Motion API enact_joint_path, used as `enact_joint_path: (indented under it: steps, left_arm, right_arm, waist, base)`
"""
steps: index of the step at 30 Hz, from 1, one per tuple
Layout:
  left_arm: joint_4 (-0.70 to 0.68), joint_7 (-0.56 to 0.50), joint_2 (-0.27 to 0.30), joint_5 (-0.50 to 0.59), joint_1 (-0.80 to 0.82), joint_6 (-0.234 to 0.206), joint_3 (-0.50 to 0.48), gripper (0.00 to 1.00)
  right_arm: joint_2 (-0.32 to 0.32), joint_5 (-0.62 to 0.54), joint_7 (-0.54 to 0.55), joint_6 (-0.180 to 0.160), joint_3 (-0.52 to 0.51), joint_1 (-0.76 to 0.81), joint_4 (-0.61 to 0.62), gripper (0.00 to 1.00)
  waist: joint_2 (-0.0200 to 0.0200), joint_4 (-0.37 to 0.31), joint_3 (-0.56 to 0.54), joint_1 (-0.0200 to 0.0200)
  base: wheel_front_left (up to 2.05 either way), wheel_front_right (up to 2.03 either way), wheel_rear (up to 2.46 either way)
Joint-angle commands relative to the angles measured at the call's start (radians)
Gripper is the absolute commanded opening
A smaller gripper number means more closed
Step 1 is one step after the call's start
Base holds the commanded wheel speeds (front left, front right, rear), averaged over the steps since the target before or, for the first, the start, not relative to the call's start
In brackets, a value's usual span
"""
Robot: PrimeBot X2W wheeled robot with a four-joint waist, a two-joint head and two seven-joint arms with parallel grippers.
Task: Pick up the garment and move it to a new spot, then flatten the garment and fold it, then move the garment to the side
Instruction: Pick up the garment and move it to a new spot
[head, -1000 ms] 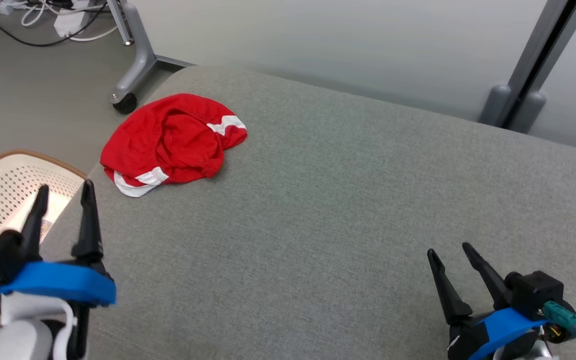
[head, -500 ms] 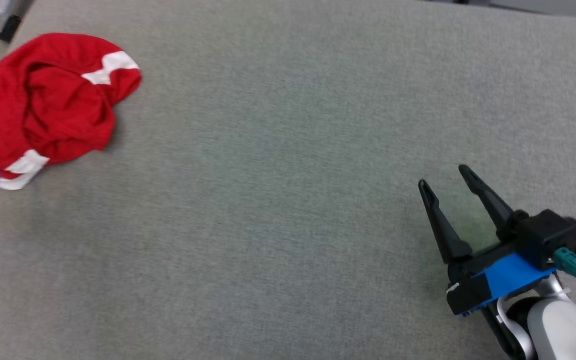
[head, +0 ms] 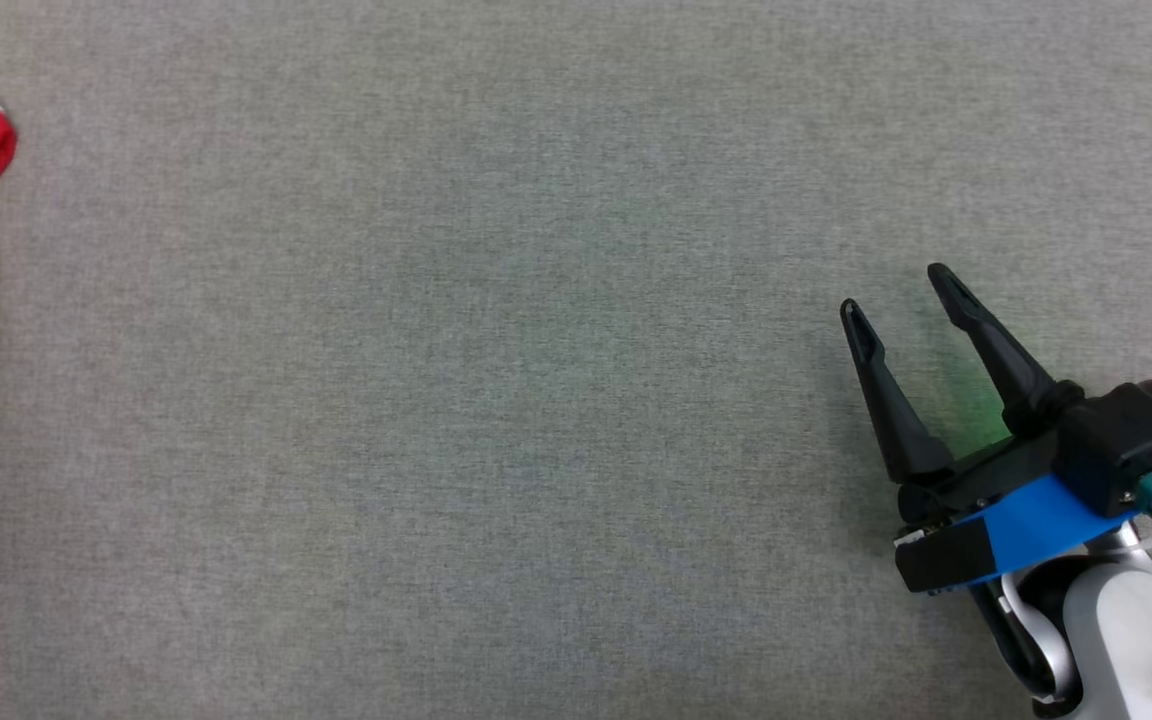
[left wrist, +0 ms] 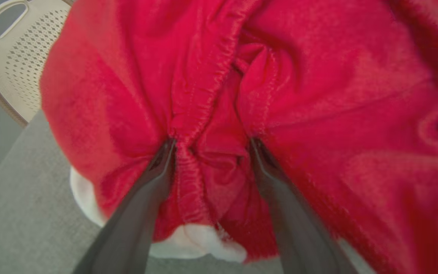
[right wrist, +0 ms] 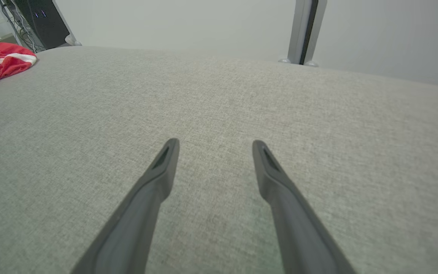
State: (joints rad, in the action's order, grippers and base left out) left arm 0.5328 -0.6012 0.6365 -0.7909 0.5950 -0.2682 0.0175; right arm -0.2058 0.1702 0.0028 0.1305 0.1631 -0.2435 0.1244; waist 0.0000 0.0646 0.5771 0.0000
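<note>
Right gripper (head: pixel 895 290): at the near right of the head view, jaws spread wide with nothing between them. Its two dark fingers (head: pixel 886 400) point away and slightly left. A blue collar (head: pixel 1036 520) sits behind the finger base, with a pale forearm (head: pixel 1126 640) running off toward the near right corner.

Left gripper (left wrist: pixel 212 141): seen in its own wrist view, jaws likewise spread wide. Both fingers are straight and undamaged.

One red garment (left wrist: pixel 318 114) with white trim is counted, along with one grey fabric surface (head: pixel 496 400) and one cream perforated basket (left wrist: pixel 17 64). Two claws are seen, the left claw (left wrist: pixel 212 142) and the right claw (head: pixel 892 288), and two dark fingers (right wrist: pixel 146 198) are counted on each. One grey post (right wrist: pixel 302 30) is seen.
</note>
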Motion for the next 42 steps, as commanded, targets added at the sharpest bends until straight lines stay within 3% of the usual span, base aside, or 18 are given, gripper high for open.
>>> enact_joint_path:
  steps: [1,2,10,17,25,33,38,42]
  left_arm:
    - [0.032,-0.041,-0.007,0.003,-0.057,-0.020,0.019,0.49]
    - [0.020,-0.028,-0.007,0.001,-0.055,-0.020,0.015,0.00]
    - [-0.092,0.112,0.075,0.074,0.018,0.036,0.018,0.00]
    - [-0.262,0.098,0.117,0.144,0.134,0.106,0.106,0.00]
    - [-0.503,-0.006,0.018,0.141,0.264,0.162,0.248,0.00]
    - [-0.654,-0.060,-0.103,0.095,0.291,0.187,0.351,0.00]
    - [-0.672,-0.023,-0.203,0.052,0.194,0.179,0.417,0.00]
    - [-0.627,0.031,-0.240,0.040,0.107,0.166,0.430,0.00]
  right_arm:
    - [0.009,0.004,-0.011,0.001,-0.001,0.000,-0.004,1.00]
    - [0.012,0.006,-0.015,0.001,-0.003,0.002,-0.009,1.00]
    - [0.038,0.022,-0.053,0.001,0.008,0.012,-0.072,1.00]
    - [0.065,0.046,-0.080,0.001,0.018,0.046,-0.142,1.00]
    - [0.093,0.071,-0.100,0.001,0.008,0.103,-0.185,1.00]
    - [0.110,0.076,-0.104,0.001,0.003,0.119,-0.172,1.00]
    - [0.126,0.084,-0.114,0.001,0.014,0.104,-0.175,1.00]
    - [0.131,0.088,-0.127,0.001,0.013,0.099,-0.183,1.00]
  waist:
    - [0.0000,-0.011,-0.009,0.0000]
    - [0.0000,-0.014,-0.014,0.0000]
    - [0.0000,-0.022,-0.140,0.0000]
    - [0.0000,-0.042,-0.310,0.0000]
    - [0.0000,-0.115,-0.451,0.0000]
    - [0.0000,-0.201,-0.461,0.0000]
    - [0.0000,-0.277,-0.423,0.0000]
    - [0.0000,-0.307,-0.398,0.0000]
  base:
    - [0.00,0.00,0.00]
    - [0.00,0.00,0.00]
    - [0.00,0.00,0.00]
    - [0.00,0.00,0.00]
    - [0.00,0.00,0.00]
    - [0.00,0.00,0.00]
    - [0.00,0.00,0.00]
    - [0.00,0.00,0.00]
